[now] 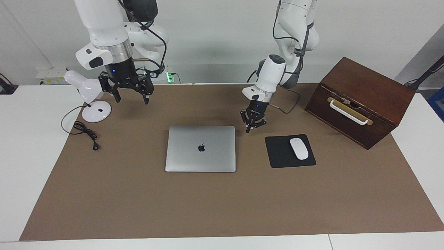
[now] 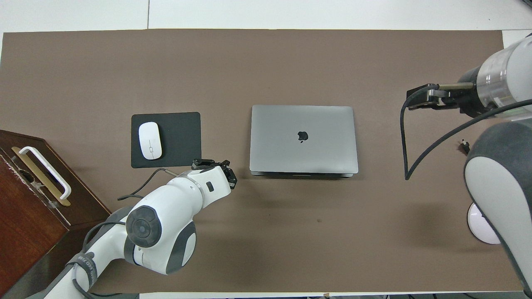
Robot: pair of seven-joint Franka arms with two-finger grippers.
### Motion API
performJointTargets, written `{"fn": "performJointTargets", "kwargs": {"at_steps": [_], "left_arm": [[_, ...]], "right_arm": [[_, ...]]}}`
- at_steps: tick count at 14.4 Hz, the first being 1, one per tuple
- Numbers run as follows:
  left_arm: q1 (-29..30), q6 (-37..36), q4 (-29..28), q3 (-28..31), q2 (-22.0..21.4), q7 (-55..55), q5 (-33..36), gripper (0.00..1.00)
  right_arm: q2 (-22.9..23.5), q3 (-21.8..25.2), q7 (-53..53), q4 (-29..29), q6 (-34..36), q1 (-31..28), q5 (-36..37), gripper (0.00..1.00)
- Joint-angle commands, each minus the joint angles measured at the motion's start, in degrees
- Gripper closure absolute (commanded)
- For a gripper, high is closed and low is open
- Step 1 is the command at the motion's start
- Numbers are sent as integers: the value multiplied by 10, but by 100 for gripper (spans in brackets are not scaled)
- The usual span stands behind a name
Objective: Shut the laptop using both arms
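The silver-grey laptop [image 1: 200,148] lies shut and flat on the brown mat, lid down with the black apple logo up; it also shows in the overhead view [image 2: 303,139]. My left gripper [image 1: 252,127] hangs low over the mat, just beside the laptop's corner nearest the robots, toward the left arm's end. It touches nothing. My right gripper [image 1: 131,98] is open and empty, raised high over the mat beside the white lamp, well away from the laptop.
A black mouse pad [image 1: 277,154] with a white mouse [image 1: 299,148] lies beside the laptop. A brown wooden box [image 1: 360,100] with a white handle stands at the left arm's end. A white desk lamp [image 1: 91,100] and its cable [image 1: 85,132] are at the right arm's end.
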State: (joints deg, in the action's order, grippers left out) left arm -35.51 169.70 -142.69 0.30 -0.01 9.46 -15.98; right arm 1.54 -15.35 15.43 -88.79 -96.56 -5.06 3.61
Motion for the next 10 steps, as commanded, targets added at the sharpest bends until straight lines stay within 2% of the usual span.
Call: {"fn": "performJointTargets", "kwargs": {"at_steps": [1, 5, 8, 10], "left_arm": [[21, -46, -10, -2, -38, 8, -10, 100], [52, -110, -3, -1, -66, 10, -5, 100], [81, -180, 21, 0, -83, 19, 2, 100], [120, -266, 68, -1, -91, 33, 64, 100]], "right_arm": [[-8, -5, -49, -16, -12, -23, 6, 0], [-7, -6, -115, -14, -14, -48, 5, 0], [-7, -6, -123, -14, -12, -64, -2, 0], [-7, -6, -119, -15, -8, -71, -4, 0]]}}
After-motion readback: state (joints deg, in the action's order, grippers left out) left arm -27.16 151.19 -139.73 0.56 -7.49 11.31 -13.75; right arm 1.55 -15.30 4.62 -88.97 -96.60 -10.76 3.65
